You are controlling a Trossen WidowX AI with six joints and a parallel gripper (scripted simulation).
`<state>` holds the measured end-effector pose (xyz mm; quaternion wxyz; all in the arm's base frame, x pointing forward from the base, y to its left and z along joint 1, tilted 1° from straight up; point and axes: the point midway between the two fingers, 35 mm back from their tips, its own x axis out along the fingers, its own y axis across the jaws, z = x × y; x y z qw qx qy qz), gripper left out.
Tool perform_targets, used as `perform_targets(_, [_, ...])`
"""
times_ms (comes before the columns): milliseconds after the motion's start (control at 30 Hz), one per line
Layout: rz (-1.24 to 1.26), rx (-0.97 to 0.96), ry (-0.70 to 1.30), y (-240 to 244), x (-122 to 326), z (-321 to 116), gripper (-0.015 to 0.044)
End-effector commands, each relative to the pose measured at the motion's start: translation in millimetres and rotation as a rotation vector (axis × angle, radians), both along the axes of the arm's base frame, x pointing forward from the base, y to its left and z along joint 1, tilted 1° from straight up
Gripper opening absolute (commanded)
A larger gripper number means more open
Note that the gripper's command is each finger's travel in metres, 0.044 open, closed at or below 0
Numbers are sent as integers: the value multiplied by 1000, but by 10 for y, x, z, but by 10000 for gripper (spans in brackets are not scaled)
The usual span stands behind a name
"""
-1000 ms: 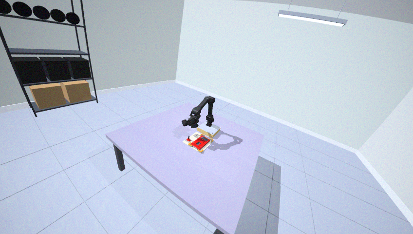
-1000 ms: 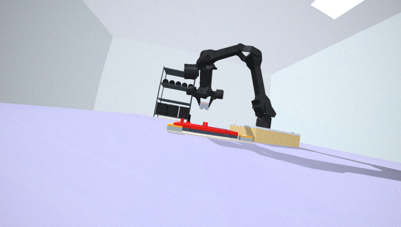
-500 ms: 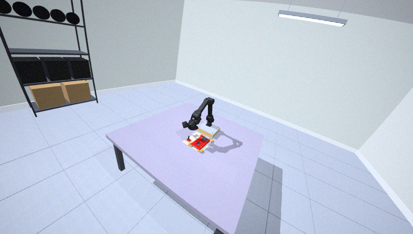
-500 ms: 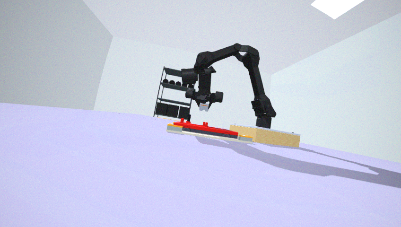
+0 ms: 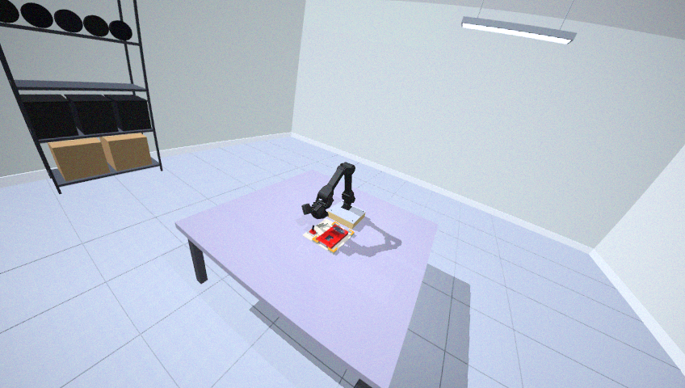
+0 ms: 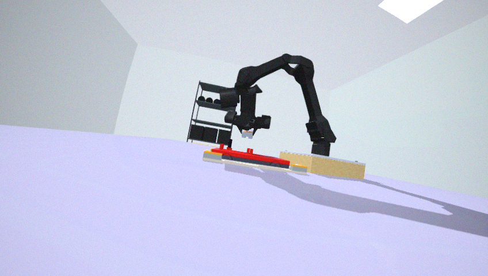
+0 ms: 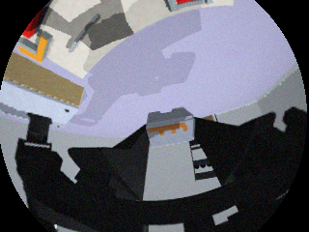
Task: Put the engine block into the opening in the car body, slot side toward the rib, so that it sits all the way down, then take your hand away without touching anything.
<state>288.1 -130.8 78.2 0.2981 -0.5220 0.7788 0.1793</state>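
Block held above the table, body laid flat.
The grey block, marked with orange, is gripped clear of the red body, whose opening is left unfilled; 2 red posts are seen close together.
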Motion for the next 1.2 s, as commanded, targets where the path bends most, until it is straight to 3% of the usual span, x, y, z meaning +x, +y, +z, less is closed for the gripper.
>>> perform_targets(0, [-1, -7, 15, -5, -16, -93, 0])
perform_targets(1167, [-1, -7, 15, -8, -11, -469, 0])
